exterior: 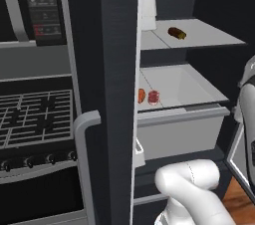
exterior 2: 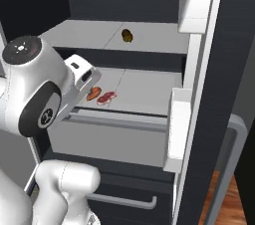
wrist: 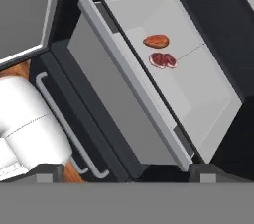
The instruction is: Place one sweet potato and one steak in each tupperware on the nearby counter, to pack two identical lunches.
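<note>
an open fridge (exterior 2: 149,89) with grey shelves is faced, its dark door (exterior: 117,94) swung out beside a black stove (exterior: 35,119) with grated burners. nearest, low down, a dark freezer drawer with a bar handle (exterior 2: 124,200) is seen, and above it a pale grey pull-out bin (wrist: 114,114) whose contents cannot be made out. the gripper (wrist: 124,168) is held in front of this bin, well apart from the food; its two dark tips are spread wide at the edge of the hand view and nothing is clasped between them. on the shelf over the bin (exterior: 189,82), an orange-red sweet potato (wrist: 156,41) and a red marbled steak (wrist: 162,60) are laid just beside each other near the front edge. further up and back, on the upper shelf (exterior 2: 159,37), a darker brown sweet potato (exterior: 177,33) is rested alone. white door bins (exterior 2: 194,12) are mounted on the inside of the door.
</note>
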